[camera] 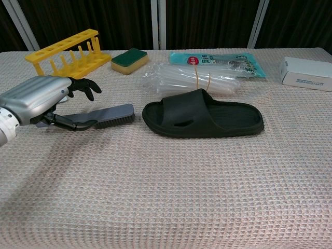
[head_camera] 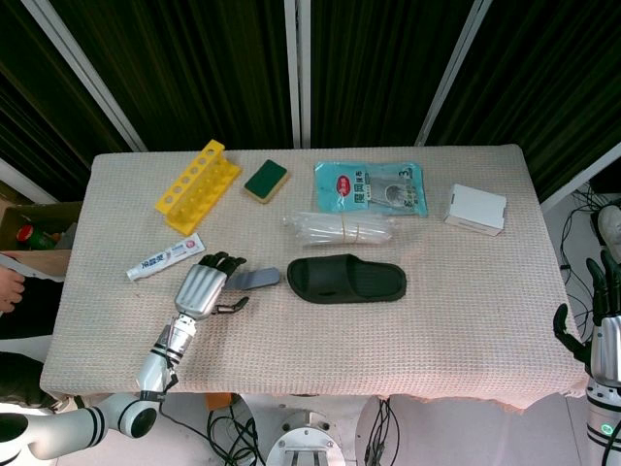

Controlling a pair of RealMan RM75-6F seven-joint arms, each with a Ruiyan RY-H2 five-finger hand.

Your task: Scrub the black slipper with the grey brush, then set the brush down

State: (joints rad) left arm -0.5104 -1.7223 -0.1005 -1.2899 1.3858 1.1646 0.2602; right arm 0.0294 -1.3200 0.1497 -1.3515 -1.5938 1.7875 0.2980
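Note:
The black slipper [head_camera: 346,279] [camera: 202,120] lies sole-down near the table's middle, toe end to the left. Just left of it the grey brush [head_camera: 257,280] [camera: 106,114] rests on the cloth, bristles down. My left hand [head_camera: 206,288] [camera: 41,98] is at the brush's handle end: its fingers are spread above the handle and its thumb lies along the near side, and nothing is gripped. My right hand [head_camera: 602,320] hangs off the table's right edge with fingers pointing up and apart, holding nothing; the chest view does not show it.
Along the back stand a yellow tube rack [head_camera: 199,184] [camera: 65,52], a green sponge [head_camera: 265,180] [camera: 129,59], a blue packet [head_camera: 370,187] [camera: 218,59] and a white box [head_camera: 475,209] [camera: 308,73]. A clear bag of tubes [head_camera: 340,228] [camera: 192,80] lies behind the slipper. A toothpaste tube [head_camera: 165,257] lies left.

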